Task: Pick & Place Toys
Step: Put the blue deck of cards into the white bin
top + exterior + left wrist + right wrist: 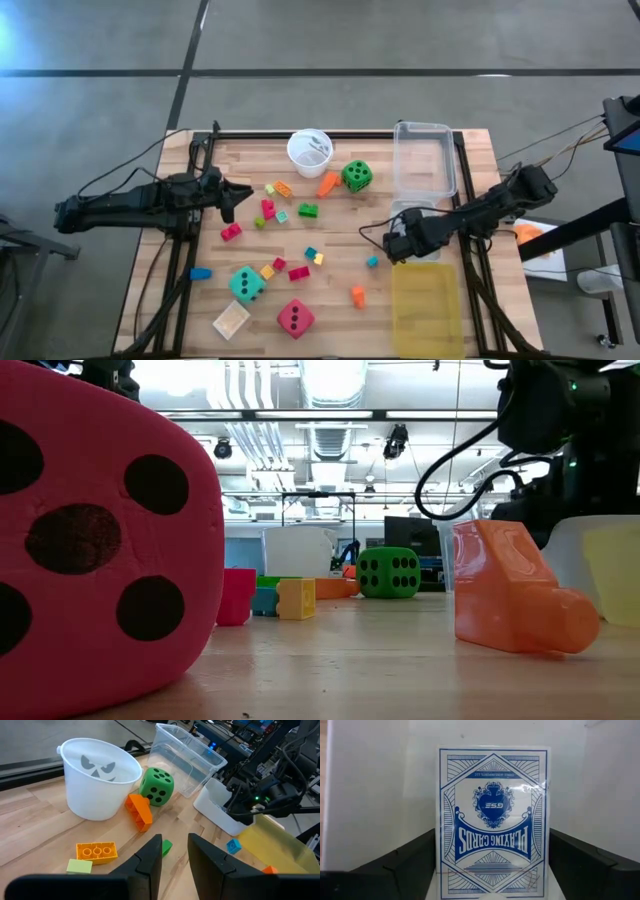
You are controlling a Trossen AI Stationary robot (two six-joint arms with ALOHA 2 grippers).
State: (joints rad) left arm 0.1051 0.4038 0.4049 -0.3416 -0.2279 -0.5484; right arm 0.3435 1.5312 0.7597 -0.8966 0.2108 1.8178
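A blue-and-white card pack (492, 820) lies face-up to the right wrist camera on the floor of a small white bin (412, 212). My right gripper (400, 240) points down into that bin, one finger on each long side of the pack. The left gripper (240, 195) hovers at the table's left, its fingers nearly together with nothing between them. On the table lie a green die (356, 176), a teal die (246, 284), a red-pink die (295, 319), a tan tile (231, 321) and several small coloured blocks (268, 210). My right gripper comes at the card pack from above, pointing down. One dark finger (415, 860) stands along the pack's one long side (440, 845), and the other finger stands along the opposite side. I cannot tell whether the fingers touch the pack. The pack rests flat on the bin's white floor.
A clear bin (425, 160) stands at the far right, with a yellow bin (428, 305) at the near right. A white cup (310, 152) sits at the far middle. An orange block (357, 295) lies near the yellow bin. Bare wood shows along the near edge.
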